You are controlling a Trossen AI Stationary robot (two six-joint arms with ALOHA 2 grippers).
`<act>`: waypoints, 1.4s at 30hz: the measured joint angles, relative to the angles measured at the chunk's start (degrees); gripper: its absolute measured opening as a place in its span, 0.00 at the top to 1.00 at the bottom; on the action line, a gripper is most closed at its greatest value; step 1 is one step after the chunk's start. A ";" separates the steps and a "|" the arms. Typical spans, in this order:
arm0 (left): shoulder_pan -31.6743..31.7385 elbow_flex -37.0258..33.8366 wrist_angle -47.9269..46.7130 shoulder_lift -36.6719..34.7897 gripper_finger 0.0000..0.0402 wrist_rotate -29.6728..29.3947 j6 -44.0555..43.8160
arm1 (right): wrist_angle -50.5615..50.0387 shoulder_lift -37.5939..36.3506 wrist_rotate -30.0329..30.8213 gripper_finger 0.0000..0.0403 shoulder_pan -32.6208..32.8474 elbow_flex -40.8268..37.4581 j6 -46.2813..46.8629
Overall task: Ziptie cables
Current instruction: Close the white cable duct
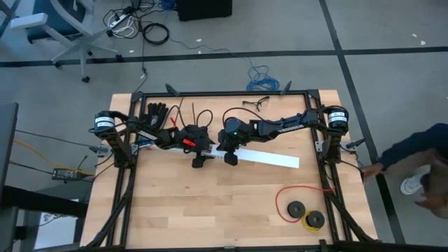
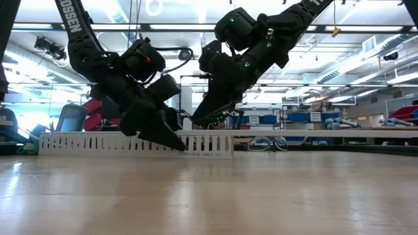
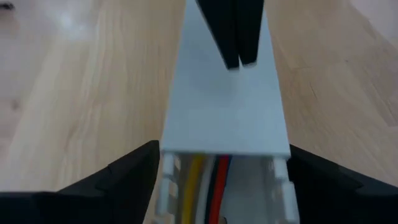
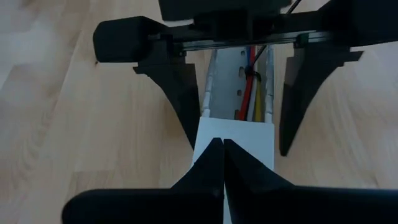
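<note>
A long white slotted channel lies flat across the middle of the table. A white cover closes its right part. The cables, thin yellow, red, blue and white wires, lie inside the uncovered part. My left gripper is open; its fingers stand on either side of the channel at the cover's end, and small gaps to the walls show in the right wrist view. My right gripper is shut, its tips over the cover's top near that same end. My right gripper has its shut fingertips on or just above the top of the white cover, close to the cover's end. The fingers slant down from the table's right and lie along the channel. Whether they touch the cover I cannot tell.
A red wire loop with black spools lies at the near right. A black glove, loose black ties and glasses lie at the far edge. A person stands beyond the right edge. Bare wood fills the near half.
</note>
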 joint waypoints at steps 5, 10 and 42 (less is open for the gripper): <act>0.02 0.00 0.55 -1.35 0.20 -0.06 0.04 | -0.15 -0.02 0.00 1.00 0.00 0.02 0.00; 0.02 -0.02 -4.91 -5.92 0.20 -0.12 0.28 | 0.11 -0.02 0.00 1.00 -0.07 0.02 0.01; 0.02 -6.16 -7.89 -10.06 0.36 -1.70 0.17 | -0.02 -0.07 -1.05 1.00 0.09 0.02 2.51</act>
